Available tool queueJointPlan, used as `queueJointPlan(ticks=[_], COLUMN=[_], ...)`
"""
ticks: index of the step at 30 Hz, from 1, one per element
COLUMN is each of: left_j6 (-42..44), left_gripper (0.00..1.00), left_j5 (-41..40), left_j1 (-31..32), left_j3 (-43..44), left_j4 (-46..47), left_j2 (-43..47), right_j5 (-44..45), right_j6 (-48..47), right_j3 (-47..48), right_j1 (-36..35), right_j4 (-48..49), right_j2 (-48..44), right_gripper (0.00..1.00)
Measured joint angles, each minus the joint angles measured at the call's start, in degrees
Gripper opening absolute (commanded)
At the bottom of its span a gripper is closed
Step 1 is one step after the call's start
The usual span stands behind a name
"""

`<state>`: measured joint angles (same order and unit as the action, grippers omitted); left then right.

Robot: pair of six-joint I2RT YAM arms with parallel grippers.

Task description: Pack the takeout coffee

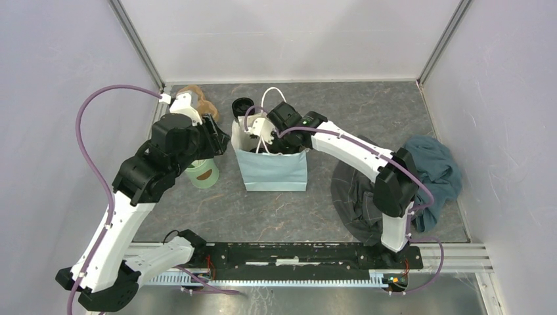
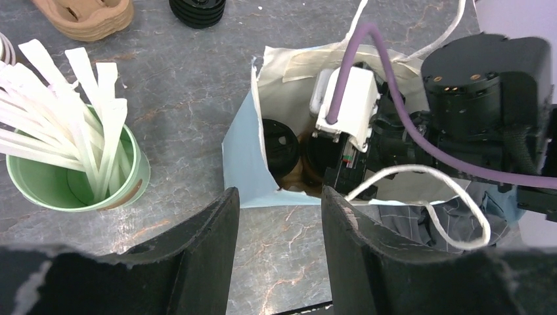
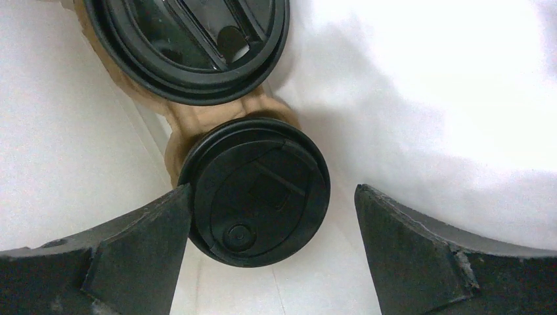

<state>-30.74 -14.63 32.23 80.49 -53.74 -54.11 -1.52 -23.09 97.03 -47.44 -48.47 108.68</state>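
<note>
Black fingers [image 3: 131, 256] of the right claw [image 3: 272, 191] fill the bottom of its wrist view, spread as wide as they go and holding nothing. Between them stands a cup [image 3: 255, 197], seen from above as a round black sip lid. One finger sits just beside the lid's rim; whether it touches cannot be told. The other finger is well apart from it. A second cup [image 3: 187, 46] stands just behind, and brown moulded paper shows between the two. White bag walls surround both.

From above, the right claw reaches down into the open mouth of a pale blue bag [image 1: 272, 172] at mid-table. The left claw [image 2: 279, 197] hovers over the table just left of the bag, half open and empty. A green cup [image 2: 134, 180] of white sticks stands near the bag, with a lid stack [image 2: 197, 10] further back.

Both cups appear to be in the bag, so the task looks close to done, at the letting-go step. The next move calls for a straight lift out of the bag. The open fingers should stay clear of the lid and of the white handles [image 2: 460, 216] looped near the arm.
</note>
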Motion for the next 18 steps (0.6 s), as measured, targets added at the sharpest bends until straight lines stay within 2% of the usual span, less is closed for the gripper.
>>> queueJointPlan(ticks=[10,18], left_j6=[-0.4,-0.5], left_gripper=[0.56,0.61], left_j5=[0.5,1.2], left_j1=[0.0,0.0], left_j3=[0.0,0.0], left_j4=[-0.1,-0.1], left_j2=[-1.0,-2.3], right_j5=[0.0,0.5], right_j6=[4.0,7.4], right_j3=[7.3,15.4], right_j1=[0.0,0.0], right_j4=[-2.8,-3.9], right_j2=[-3.5,-5.7], right_gripper=[0.98,0.98])
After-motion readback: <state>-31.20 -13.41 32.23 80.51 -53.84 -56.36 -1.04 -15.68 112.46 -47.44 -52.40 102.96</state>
